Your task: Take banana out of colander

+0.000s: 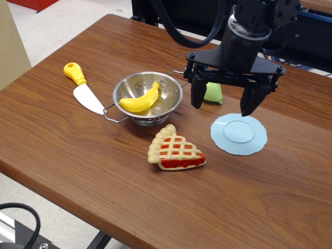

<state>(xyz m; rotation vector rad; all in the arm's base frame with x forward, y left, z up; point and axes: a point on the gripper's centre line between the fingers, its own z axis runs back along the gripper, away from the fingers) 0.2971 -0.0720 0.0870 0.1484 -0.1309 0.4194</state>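
The yellow toy banana (140, 99) lies inside the shiny steel colander (168, 86), which stands upright near the middle of the wooden table. My gripper (224, 105) is open and empty, its two black fingers spread wide. It hangs to the right of the colander, above the space between the colander and the light-blue plate (238, 135). Its left finger (197, 94) is close to the colander's right rim and handle.
A toy knife (84, 89) with a yellow handle lies left of the colander. A toy pie slice (175, 149) lies in front of it. A green object (213, 93) sits partly hidden behind the gripper. The table's front edge (155, 228) runs diagonally.
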